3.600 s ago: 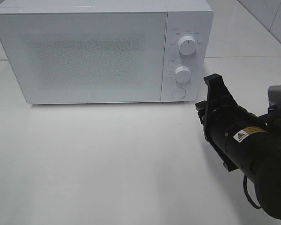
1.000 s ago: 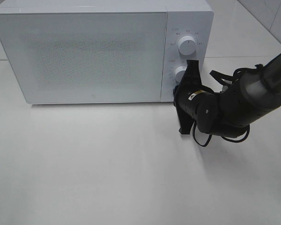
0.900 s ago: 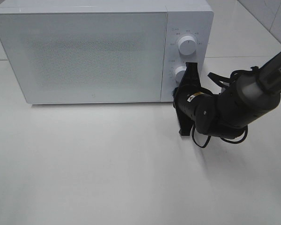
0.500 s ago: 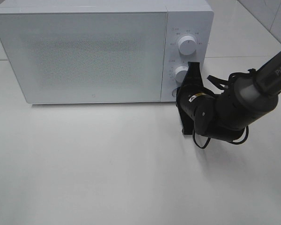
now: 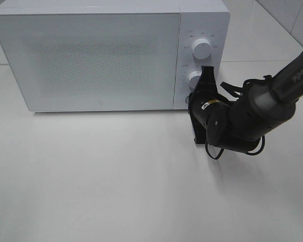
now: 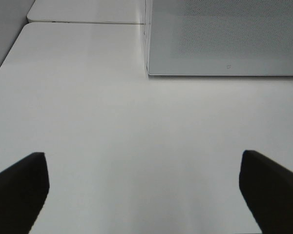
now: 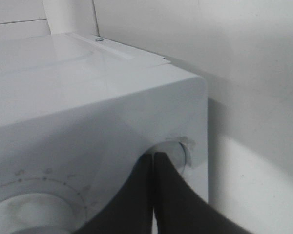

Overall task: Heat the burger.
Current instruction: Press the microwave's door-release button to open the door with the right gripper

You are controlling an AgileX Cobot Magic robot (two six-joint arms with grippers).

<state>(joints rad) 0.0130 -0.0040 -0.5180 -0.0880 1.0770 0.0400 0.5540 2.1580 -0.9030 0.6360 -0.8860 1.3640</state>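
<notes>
Right gripper, jaws pressed together, tips on the round button at the microwave panel's lower corner | door closed | left gripper spread wide over bare table, holding nothing | burger out of sight, whereabouts cannot be told

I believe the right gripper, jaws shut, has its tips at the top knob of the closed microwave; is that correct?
Not quite: the right gripper, jaws shut, has its tips at the round button low on the front of the microwave, not at the top knob, as the right wrist view shows. The microwave is closed, as you said.
</notes>
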